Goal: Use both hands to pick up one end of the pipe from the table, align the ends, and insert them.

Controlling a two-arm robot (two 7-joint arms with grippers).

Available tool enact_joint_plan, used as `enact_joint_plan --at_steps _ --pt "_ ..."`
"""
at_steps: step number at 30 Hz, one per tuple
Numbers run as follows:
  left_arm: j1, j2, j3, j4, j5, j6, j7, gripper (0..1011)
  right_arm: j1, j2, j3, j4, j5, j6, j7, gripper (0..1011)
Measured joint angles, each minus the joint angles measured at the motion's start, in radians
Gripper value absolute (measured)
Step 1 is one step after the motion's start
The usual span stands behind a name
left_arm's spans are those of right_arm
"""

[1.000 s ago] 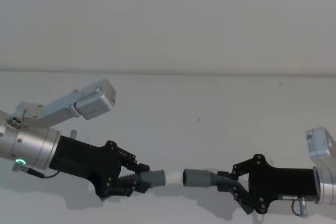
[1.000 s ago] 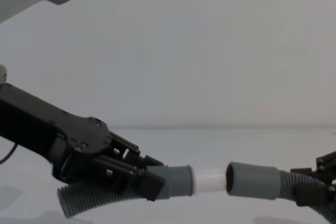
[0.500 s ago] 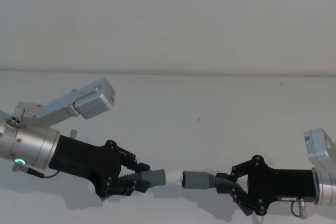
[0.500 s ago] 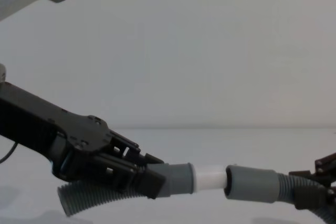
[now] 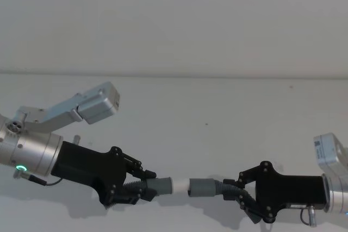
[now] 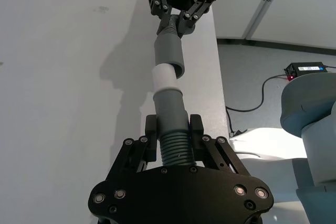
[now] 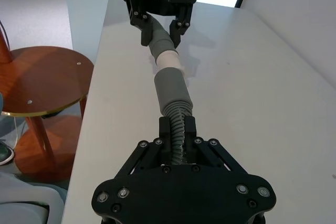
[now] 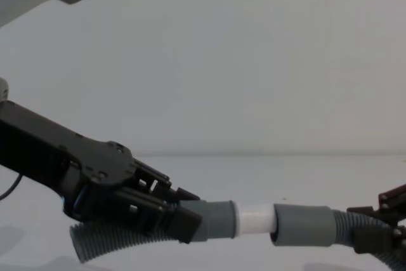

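The left end effector (image 5: pixel 142 187) is clamped on the corrugated pipe (image 8: pixel 108 239) just behind the cuff with the white spigot (image 5: pixel 178 185), and the right end effector (image 5: pixel 239 189) is clamped the same way behind the open socket cuff (image 5: pixel 202 187). Gripping that close probably keeps each floppy end stiff enough to aim. The two ends meet nose to nose at the near middle, just above the white worktop (image 5: pixel 217 107), the spigot tip at or just inside the socket's mouth with most of it still showing. Nothing else stands near.

Pipe (image 8: pixel 108 239) ends (image 8: pixel 254 218) aligned, spigot entering socket
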State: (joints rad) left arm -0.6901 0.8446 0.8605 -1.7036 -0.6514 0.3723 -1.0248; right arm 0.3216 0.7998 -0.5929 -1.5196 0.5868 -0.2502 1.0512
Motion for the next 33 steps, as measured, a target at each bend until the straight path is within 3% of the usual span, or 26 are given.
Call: enact_joint_plan --at_steps 33 --pt "-0.009 0.021 0.019 -0.024 -0.019 0.005 0.026 351 0.005 -0.006 0.000 0.010 0.034 0.014 0.012 128"
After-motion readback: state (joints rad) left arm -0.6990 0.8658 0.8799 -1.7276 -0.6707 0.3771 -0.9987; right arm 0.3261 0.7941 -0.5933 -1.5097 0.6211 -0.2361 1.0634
